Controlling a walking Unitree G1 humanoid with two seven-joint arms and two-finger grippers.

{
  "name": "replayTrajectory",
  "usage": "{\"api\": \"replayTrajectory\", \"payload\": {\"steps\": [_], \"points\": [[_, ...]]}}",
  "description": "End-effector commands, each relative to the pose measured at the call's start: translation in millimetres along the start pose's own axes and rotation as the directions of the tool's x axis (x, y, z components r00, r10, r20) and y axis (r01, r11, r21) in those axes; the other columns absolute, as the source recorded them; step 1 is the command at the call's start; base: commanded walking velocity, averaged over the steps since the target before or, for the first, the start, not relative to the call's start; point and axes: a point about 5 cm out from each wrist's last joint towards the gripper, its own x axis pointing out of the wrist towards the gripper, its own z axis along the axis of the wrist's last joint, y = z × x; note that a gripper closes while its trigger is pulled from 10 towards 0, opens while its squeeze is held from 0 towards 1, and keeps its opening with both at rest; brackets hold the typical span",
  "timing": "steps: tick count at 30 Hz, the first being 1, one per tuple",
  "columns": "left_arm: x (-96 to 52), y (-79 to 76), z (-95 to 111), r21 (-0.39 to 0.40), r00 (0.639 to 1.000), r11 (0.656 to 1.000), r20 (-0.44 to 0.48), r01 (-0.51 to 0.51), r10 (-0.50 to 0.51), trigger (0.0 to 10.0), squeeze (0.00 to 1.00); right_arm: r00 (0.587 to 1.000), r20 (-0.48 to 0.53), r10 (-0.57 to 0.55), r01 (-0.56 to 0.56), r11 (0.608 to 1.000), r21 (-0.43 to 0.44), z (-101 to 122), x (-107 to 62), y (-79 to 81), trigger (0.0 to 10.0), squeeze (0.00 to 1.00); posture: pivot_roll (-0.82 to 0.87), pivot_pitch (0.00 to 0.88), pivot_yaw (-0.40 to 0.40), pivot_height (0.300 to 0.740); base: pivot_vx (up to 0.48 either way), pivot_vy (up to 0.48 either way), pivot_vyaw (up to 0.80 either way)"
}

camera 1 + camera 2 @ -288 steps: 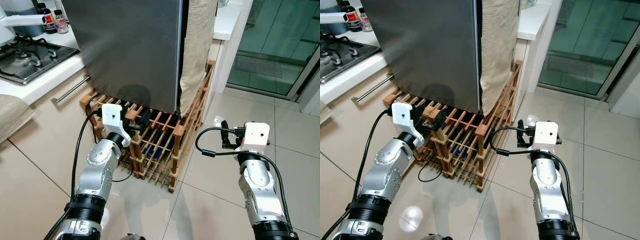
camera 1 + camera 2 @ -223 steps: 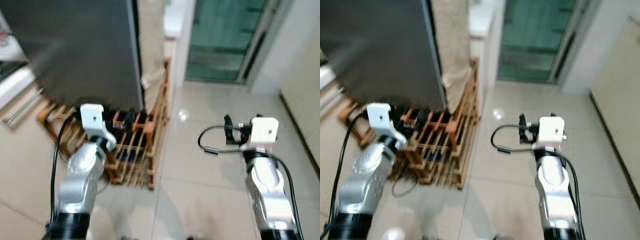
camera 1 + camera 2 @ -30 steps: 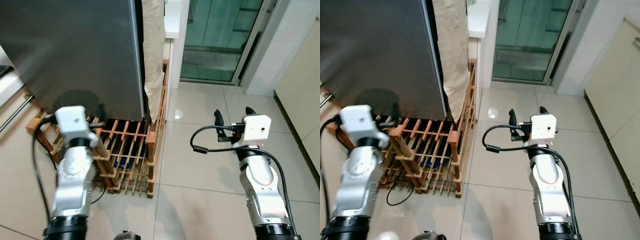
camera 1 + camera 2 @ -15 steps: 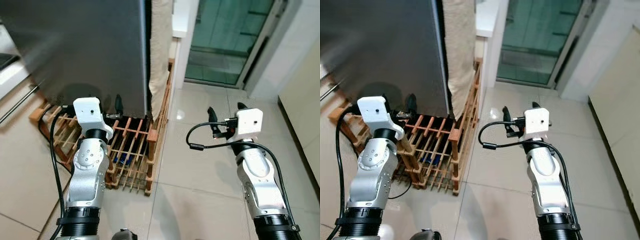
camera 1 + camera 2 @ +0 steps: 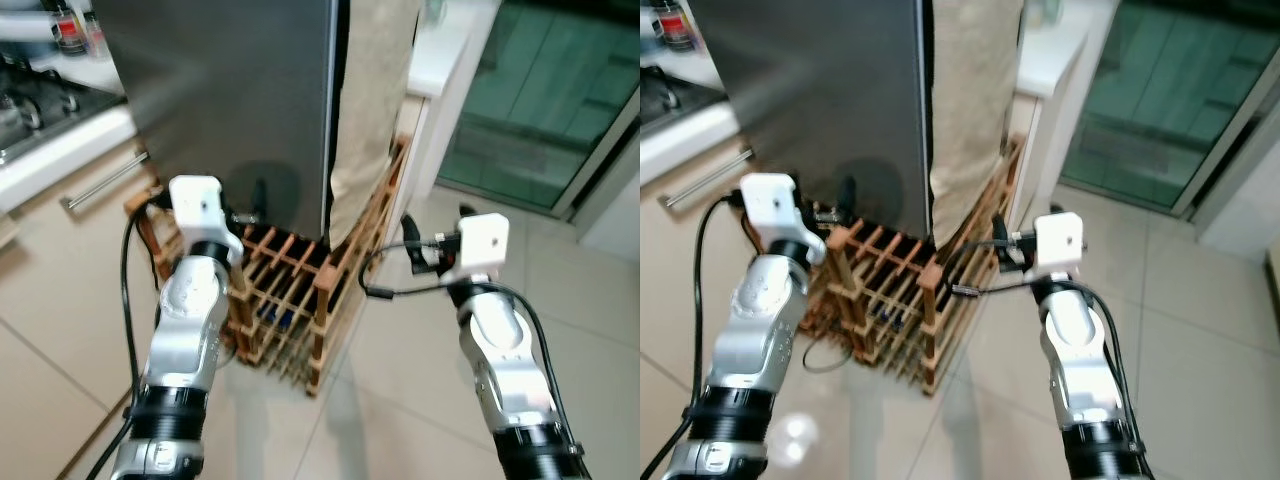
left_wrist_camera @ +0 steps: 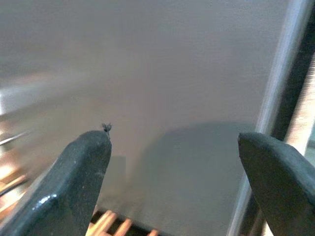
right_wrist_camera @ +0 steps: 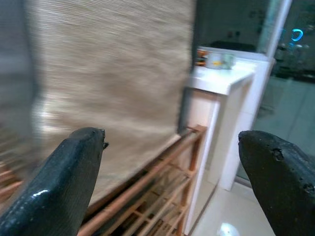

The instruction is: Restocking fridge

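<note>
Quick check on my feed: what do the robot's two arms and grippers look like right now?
Both arms are jointed silver metal with black collars near the base. Each wrist carries a white boxy camera housing with a black cable looping off it. The left gripper and right gripper each have two long black fingers with rounded tips.

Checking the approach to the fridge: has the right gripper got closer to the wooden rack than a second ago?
Yes. The right gripper now hangs beside the wooden rack, by its corner post; a second ago bare floor tile separated them.
</note>
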Motion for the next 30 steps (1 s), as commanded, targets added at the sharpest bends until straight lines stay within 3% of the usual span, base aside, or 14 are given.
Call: {"api": "replayTrajectory", "payload": {"steps": [1, 3, 7, 11, 12, 14, 15, 16, 20, 23, 30], "points": [[3.3, -8.9, 0.6, -0.005, 0.999, 0.999, 0.000, 0.046, -0.046, 10.0, 0.00, 1.000, 0.000, -0.025, 0.025, 1.000, -0.013, -1.5, -1.8, -3.4, 10.0, 0.00, -0.11, 0.000, 0.065, 0.740, 0.000, 0.000, 0.00], [2.8, -12.6, 2.9, -0.021, 0.994, 0.994, 0.018, 0.111, -0.111, 10.0, 0.00, 0.998, 0.017, -0.061, 0.061, 0.998, -0.013, 0.2, -4.3, -7.7, 10.0, 0.00, -0.12, 0.000, 0.087, 0.740, 0.000, 0.000, 0.00], [-4.6, -11.1, 4.1, -0.026, 0.989, 0.989, 0.030, 0.144, -0.143, 10.0, 0.00, 0.995, 0.038, -0.088, 0.089, 0.996, -0.021, 4.7, -9.0, -12.2, 10.0, 0.00, -0.13, 0.000, 0.095, 0.740, 0.000, 0.000, 0.00], [-52.5, 8.5, 3.2, -0.024, 0.979, 0.979, 0.038, 0.203, -0.202, 10.0, 0.00, 0.995, -0.009, -0.101, 0.101, 0.993, -0.061, 1.8, -56.0, -17.4, 10.0, 0.00, -0.13, 0.000, 0.090, 0.740, 0.000, 0.000, 0.00], [-67.4, 10.0, -1.6, -0.085, 0.979, 0.976, 0.001, 0.201, -0.202, 10.0, 0.00, 0.995, -0.034, -0.094, 0.091, 0.993, -0.074, -1.6, -71.1, -18.1, 10.0, 0.00, -0.12, 0.000, 0.079, 0.740, 0.000, 0.000, 0.00], [-72.0, 9.6, -3.3, -0.107, 0.980, 0.975, -0.012, 0.196, -0.198, 10.0, 0.00, 0.994, -0.048, -0.097, 0.093, 0.993, -0.072, -3.5, -75.4, -19.2, 10.0, 0.00, -0.12, 0.000, 0.074, 0.740, 0.000, 0.000, 0.00], [-72.0, 9.6, -3.3, -0.107, 0.980, 0.975, -0.012, 0.196, -0.198, 10.0, 0.00, 0.994, -0.048, -0.097, 0.093, 0.993, -0.072, -3.5, -75.4, -19.2, 10.0, 0.00, -0.12, 0.000, 0.074, 0.740, 0.000, 0.000, 0.00], [-72.7, 7.3, -6.8, -0.178, 0.991, 0.978, -0.060, 0.106, -0.119, 10.0, 0.00, 0.991, -0.060, -0.121, 0.117, 0.991, -0.067, -6.1, -77.9, -24.5, 10.0, 0.00, -0.11, 0.000, 0.051, 0.740, 0.000, 0.000, 0.00], [-58.0, -10.6, 10.0, -0.083, 0.982, 0.978, 0.023, 0.189, -0.188, 10.0, 0.00, 0.991, -0.043, -0.124, 0.121, 0.991, -0.054, -4.8, -65.4, -22.7, 10.0, 0.00, -0.10, 0.000, 0.042, 0.740, 0.206, -0.120, 0.00], [-59.6, -12.2, 13.5, -0.094, 0.973, 0.969, 0.035, 0.228, -0.226, 10.0, 0.00, 0.995, -0.032, -0.099, 0.097, 0.994, -0.059, -0.4, -57.0, -18.1, 10.0, 0.00, -0.10, 0.000, 0.048, 0.740, 0.412, -0.244, 0.00], [-60.4, -10.4, 18.9, -0.086, 0.977, 0.973, 0.043, 0.214, -0.210, 10.0, 0.00, 0.993, -0.031, -0.110, 0.108, 0.992, -0.059, -0.3, -53.9, -20.8, 10.0, 0.00, -0.10, 0.000, 0.060, 0.740, 0.424, -0.035, 0.00]]}}
